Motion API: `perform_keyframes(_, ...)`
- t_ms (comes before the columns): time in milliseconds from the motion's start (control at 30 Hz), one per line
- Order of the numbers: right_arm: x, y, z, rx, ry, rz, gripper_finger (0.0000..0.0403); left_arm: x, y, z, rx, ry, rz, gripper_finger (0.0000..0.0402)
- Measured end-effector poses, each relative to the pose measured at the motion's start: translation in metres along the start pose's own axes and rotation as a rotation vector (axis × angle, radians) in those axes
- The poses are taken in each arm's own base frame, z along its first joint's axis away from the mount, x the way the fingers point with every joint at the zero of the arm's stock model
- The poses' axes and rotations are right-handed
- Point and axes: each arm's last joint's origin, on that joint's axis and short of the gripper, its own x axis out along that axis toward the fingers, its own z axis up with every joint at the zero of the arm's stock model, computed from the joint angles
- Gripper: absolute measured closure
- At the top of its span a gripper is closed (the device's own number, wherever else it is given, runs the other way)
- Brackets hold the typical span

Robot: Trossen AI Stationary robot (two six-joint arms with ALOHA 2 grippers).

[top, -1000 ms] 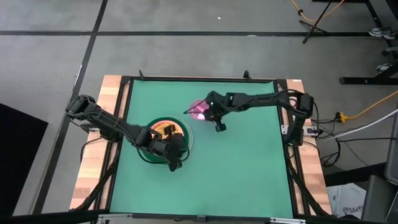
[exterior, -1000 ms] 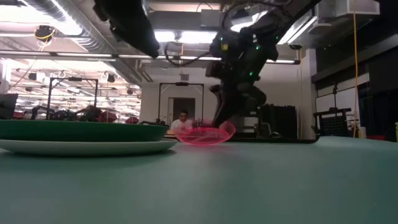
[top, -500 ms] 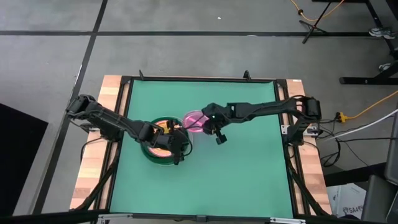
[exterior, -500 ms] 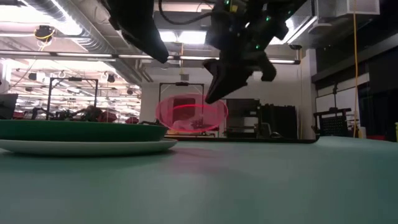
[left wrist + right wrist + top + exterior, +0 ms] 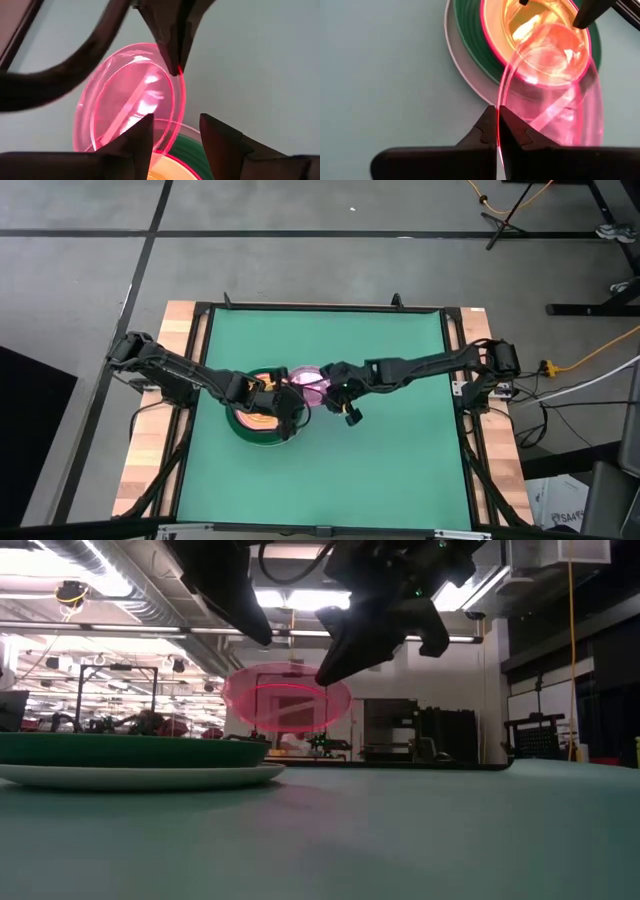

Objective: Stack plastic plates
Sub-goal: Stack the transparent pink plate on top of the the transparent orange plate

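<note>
Our right gripper point(image 5: 497, 131) is clamped on the rim of the small pink plate point(image 5: 287, 700) and holds it tilted in the air, just beside the stack point(image 5: 262, 412) on the green table point(image 5: 400, 470). Our left gripper point(image 5: 174, 136) hangs over the stack with its fingers apart and holds nothing. We think the thin rim can slip from the pinch, or the plate can hit the left fingers point(image 5: 219, 134) and land crooked. We cannot count the plates under the orange one point(image 5: 530, 30); the arms cover them.
</note>
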Motion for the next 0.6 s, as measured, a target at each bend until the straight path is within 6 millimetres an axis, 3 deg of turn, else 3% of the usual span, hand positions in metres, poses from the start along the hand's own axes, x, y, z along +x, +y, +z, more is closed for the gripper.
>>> perform_keyframes(600, 0.001, 0.006, 0.012, -0.030, -0.071, -0.016, 0.0403, 0.000, 0.000, -0.006, 0.062, 0.069, -0.052, 0.0248)
